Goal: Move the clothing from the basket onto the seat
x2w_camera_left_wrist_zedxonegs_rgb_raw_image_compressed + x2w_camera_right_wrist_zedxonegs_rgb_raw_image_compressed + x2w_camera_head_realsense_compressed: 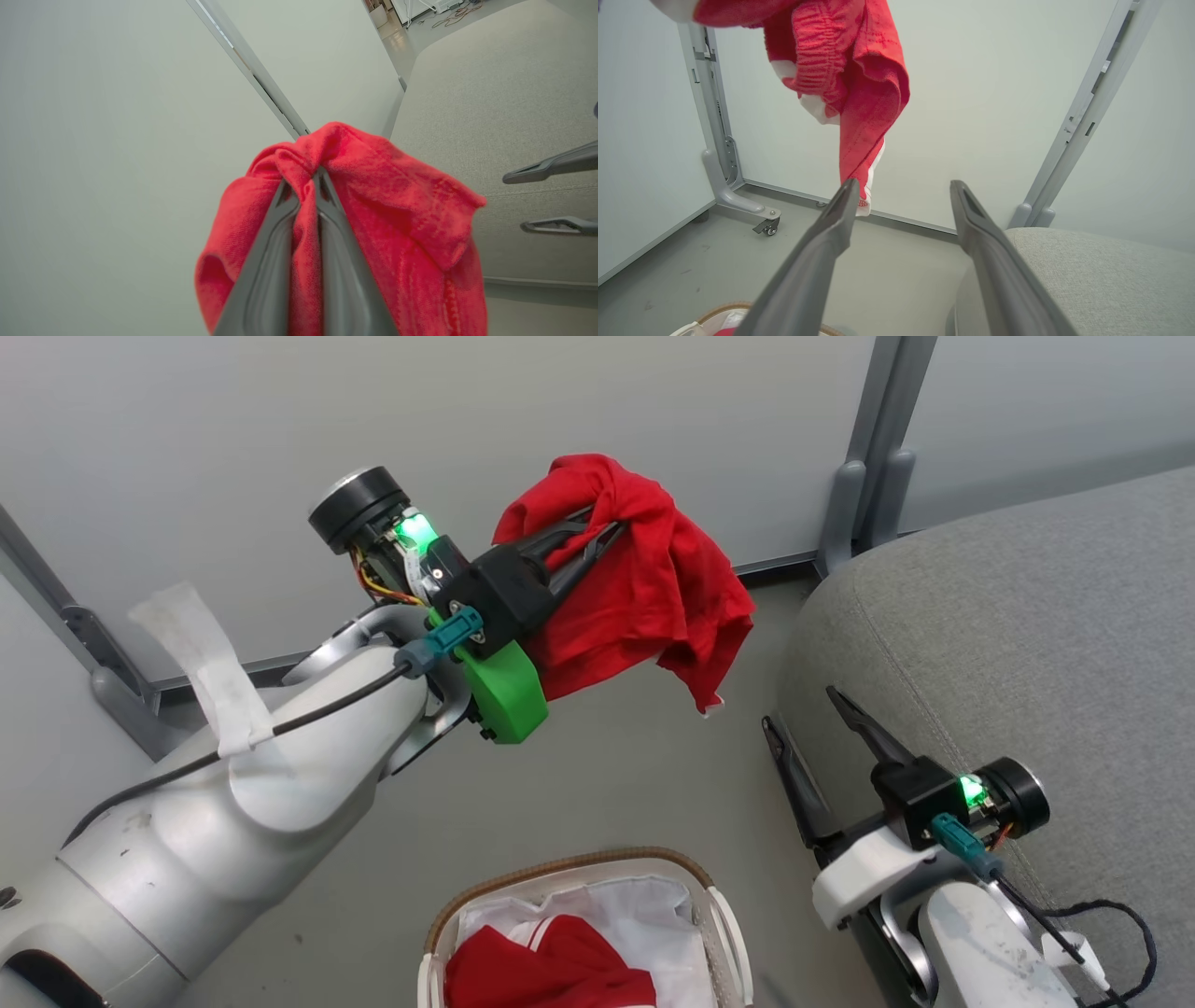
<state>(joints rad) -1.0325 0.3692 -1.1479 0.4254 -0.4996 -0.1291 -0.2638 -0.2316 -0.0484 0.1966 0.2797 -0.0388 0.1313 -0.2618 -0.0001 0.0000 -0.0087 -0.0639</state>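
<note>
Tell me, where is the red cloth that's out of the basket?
In the head view the red garment hangs off the floor, pinched in the left pincer, just left of the grey seat and beyond the basket.

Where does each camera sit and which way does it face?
Head: up top, faces down at floor, basket, seat; left gripper shut on red garment, right gripper open.
Left wrist: looks along its fingers, past the garment, to wall and seat.
Right wrist: looks along its spread fingers toward wall and seat corner.
Shared: garment and seat, in all three.
</note>
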